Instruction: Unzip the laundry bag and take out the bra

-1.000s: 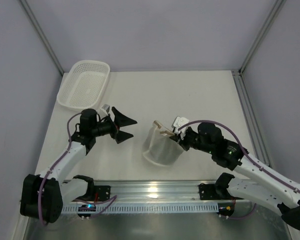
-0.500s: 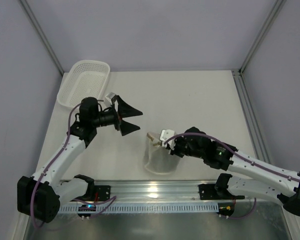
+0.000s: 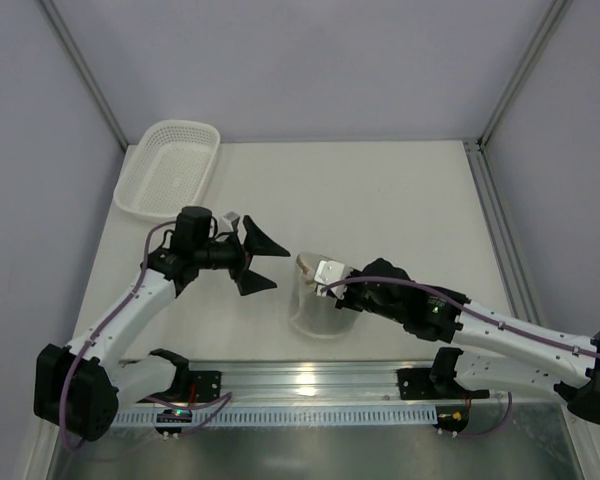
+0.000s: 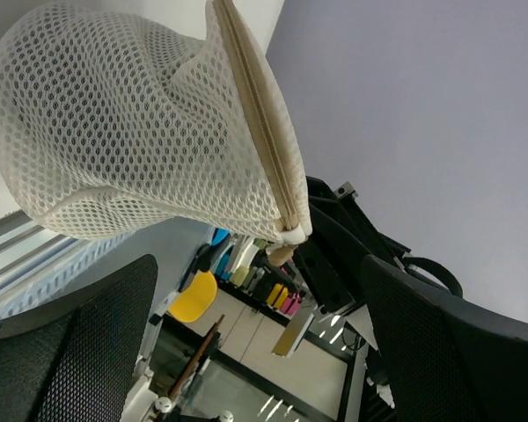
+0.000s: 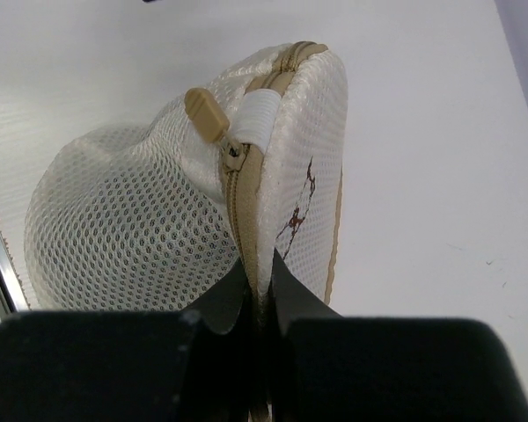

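Right wrist: right tool [image 5: 260,274] pinches laundry bag [image 5: 132,220] (zipper [image 5: 238,207] closed); left tool [image 3: 264,262] gapes empty, pull tab [image 5: 206,113] needs grabbing.

Count of items shown: two tools, namely the left tool [image 3: 280,270] and the right tool [image 5: 260,281]; one laundry bag [image 3: 315,305], frame centre; one basket [image 3: 168,170], upper left; one bench [image 3: 380,190].

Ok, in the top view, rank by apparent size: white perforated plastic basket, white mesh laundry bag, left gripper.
Largest: white perforated plastic basket. Then white mesh laundry bag and open left gripper: too alike to rank; bag partly hidden.
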Controlling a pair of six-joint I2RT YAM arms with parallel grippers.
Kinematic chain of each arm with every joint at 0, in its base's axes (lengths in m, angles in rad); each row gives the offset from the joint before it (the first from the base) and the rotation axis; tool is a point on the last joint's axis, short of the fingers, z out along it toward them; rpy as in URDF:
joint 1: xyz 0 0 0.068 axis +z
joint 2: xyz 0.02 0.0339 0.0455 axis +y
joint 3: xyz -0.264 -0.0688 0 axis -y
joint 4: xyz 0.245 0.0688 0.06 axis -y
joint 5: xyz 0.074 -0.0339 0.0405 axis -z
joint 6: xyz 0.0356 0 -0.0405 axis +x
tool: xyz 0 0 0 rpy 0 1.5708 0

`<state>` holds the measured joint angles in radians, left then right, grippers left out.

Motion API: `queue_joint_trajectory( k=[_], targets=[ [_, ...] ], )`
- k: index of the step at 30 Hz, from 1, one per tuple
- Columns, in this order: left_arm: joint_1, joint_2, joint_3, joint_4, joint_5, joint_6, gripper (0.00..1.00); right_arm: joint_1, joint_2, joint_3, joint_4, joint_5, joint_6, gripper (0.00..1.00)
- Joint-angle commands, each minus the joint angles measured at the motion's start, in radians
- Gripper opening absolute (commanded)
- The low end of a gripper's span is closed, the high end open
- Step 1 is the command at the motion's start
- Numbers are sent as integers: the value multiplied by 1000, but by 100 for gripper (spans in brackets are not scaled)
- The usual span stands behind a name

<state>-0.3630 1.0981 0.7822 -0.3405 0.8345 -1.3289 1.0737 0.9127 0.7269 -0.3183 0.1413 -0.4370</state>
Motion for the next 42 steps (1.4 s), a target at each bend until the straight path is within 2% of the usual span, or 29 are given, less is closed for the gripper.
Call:
queue_joint_trajectory(
  k=[1, 9, 11, 13, 14, 16, 17, 18, 19, 22, 23, 24, 25, 27, 28, 29, 31, 32, 33, 34, 35, 38, 42],
  targets=[
    [-34, 40, -8, 64, -8, -44, 98, 29, 17, 43, 87, 46, -25, 3],
    [-93, 161, 49, 152, -51, -67, 95, 124, 78, 62, 97, 89, -48, 4],
    [-106, 181, 49, 166, -54, -72, 91, 140, 87, 62, 99, 101, -52, 4],
    [-119, 198, 43, 195, -51, -75, 82, 156, 86, 57, 105, 113, -52, 3],
    [-123, 201, 39, 207, -49, -82, 66, 158, 86, 57, 107, 116, -51, 3],
    [-123, 200, 9, 254, -44, -98, 46, 164, 86, 52, 107, 127, -51, 4],
    [-123, 198, 3, 261, -44, -104, 31, 169, 86, 51, 107, 141, -51, 4],
    [-125, 197, -3, 261, -44, -102, 8, 170, 84, 49, 105, 144, -49, 4],
    [-125, 195, -9, 261, -43, -101, 1, 172, 84, 48, 104, 153, -48, 4],
    [-125, 178, -18, 261, -51, -99, 0, 173, 86, 49, 99, 193, -37, 4],
    [-125, 168, -20, 259, -54, -98, 0, 172, 89, 51, 96, 228, -31, 6],
    [-125, 163, -20, 255, -55, -95, 0, 173, 92, 58, 93, 248, -23, 12],
    [-125, 160, -23, 252, -66, -92, 0, 173, 94, 63, 87, 273, -5, 44],
    [-125, 145, -34, 250, -84, -92, 0, 173, 92, 74, 87, 361, 26, 52],
    [-125, 134, -43, 258, -115, -96, 0, 173, 81, 75, 88, 383, 59, 60],
    [-125, 123, -67, 264, -141, -99, 0, 173, 66, 75, 110, 408, 92, 76],
    [-125, 66, -93, 271, -239, -107, 0, 173, 4, 81, 117, 467, 147, 82],
    [-125, 42, -113, 268, -282, -104, 0, 173, -17, 89, 113, 484, 215, 93],
    [-126, 14, -119, 232, -325, -98, 0, 173, -34, 120, 79, 510, 271, 99],
    [-126, -42, -123, 210, -377, -83, 0, 172, -55, 141, 50, 549, 323, 99],
    [-126, -69, -127, 186, -461, -73, 0, 172, -57, 191, -29, 546, 409, 100],
    [-129, -162, -147, 144, -614, -76, 0, 173, -43, 247, -114, 544, 532, 100],
    [-139, -242, -204, 176, -716, -99, 0, 173, 8, 290, -143, 451, 728, 99]
  ],
)
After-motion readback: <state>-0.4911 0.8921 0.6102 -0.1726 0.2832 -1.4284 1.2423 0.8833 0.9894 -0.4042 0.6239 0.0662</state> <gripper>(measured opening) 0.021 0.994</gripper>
